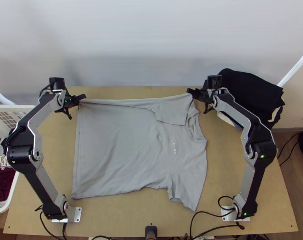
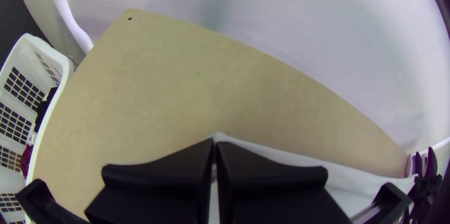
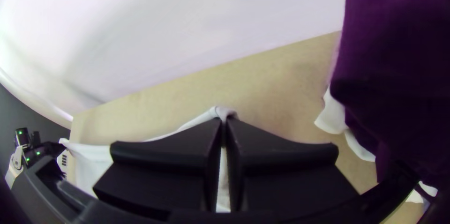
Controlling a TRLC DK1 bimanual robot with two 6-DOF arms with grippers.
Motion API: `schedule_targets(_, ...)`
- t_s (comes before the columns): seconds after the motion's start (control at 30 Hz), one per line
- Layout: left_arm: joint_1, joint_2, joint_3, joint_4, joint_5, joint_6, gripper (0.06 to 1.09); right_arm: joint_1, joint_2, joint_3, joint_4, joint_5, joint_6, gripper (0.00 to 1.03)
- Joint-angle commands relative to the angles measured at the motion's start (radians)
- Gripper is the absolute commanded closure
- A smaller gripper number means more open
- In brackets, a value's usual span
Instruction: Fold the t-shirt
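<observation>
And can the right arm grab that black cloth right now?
Probably not right now: the right end effector is shut on the grey shirt. The black cloth lies close by, though, so it looks reachable once the shirt is free.

Laundry basket and dark cloth beside a wooden table

At left, a white plastic basket (image 1: pixel 15 107) with grid-like openings holds maroon cloth (image 1: pixel 1 185), beside the light wooden table (image 1: pixel 123 220). At the far right corner, dark cloth (image 1: pixel 249 90) lies bunched, with white cloth (image 3: pixel 333 114) poking out from under it. A pale wall (image 1: pixel 151 48) stands behind; cables (image 1: pixel 291 151) trail over the floor at right
</observation>
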Motion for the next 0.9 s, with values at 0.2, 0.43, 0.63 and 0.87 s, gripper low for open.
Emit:
schedule_targets(0.2, 0.015, -0.103, -0.024, -0.08, 0.043, -0.011, 1.05, -0.01, -0.019, 0.112, -0.24, -0.002, 0.032, 1.0)
schedule_targets(0.43, 0.023, -0.19, -0.121, -0.08, 0.067, 0.002, 1.05, -0.016, -0.084, 0.052, -0.303, -0.02, 0.008, 1.0)
schedule_targets(0.63, 0.026, -0.268, -0.213, -0.068, 0.077, 0.032, 1.05, -0.017, -0.139, -0.022, -0.301, -0.02, -0.017, 1.0)
schedule_targets(0.87, 0.041, -0.33, -0.293, -0.06, 0.097, 0.038, 1.05, -0.013, -0.196, -0.091, -0.301, -0.02, -0.028, 1.0)
